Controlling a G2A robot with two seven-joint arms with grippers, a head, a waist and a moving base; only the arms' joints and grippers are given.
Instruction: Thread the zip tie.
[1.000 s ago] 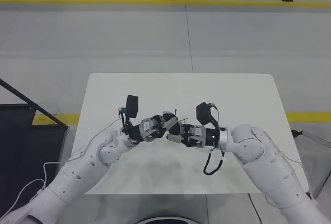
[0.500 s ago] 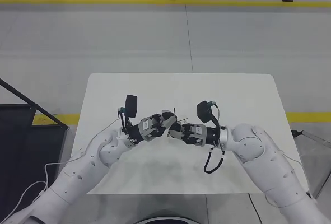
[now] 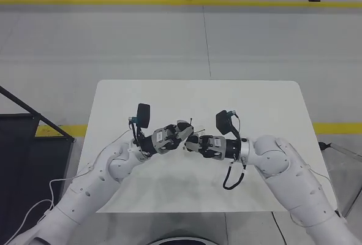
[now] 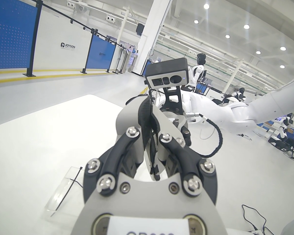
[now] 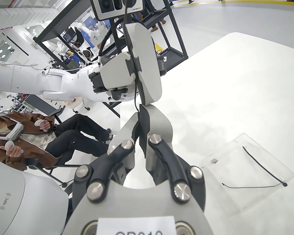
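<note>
While both arms are hanging tip to tip above the middle of the white table (image 3: 260, 110), the right gripper (image 5: 140, 114) is pinching a thin black zip tie (image 5: 135, 96). Its fingers are pressed narrow, with only the strap between the dark pads. Just beyond it, so close that the tips are nearly touching, the left gripper (image 4: 149, 103) is clamping the same strap a little farther along, and its fingers are likewise closed tight on it. The tie is running slightly bowed from one pair of fingers to the other, clear of the table, and its free end is poking out past the left gripper. A little farther out, just beside the two grippers, a clear plastic tray (image 5: 235, 200) is lying flat on the table. Another black zip tie (image 5: 262, 167) is resting loose in the tray, bent into a shallow angle and touching neither gripper. Beyond the tray the tabletop is stretching away to its far edge.
</note>
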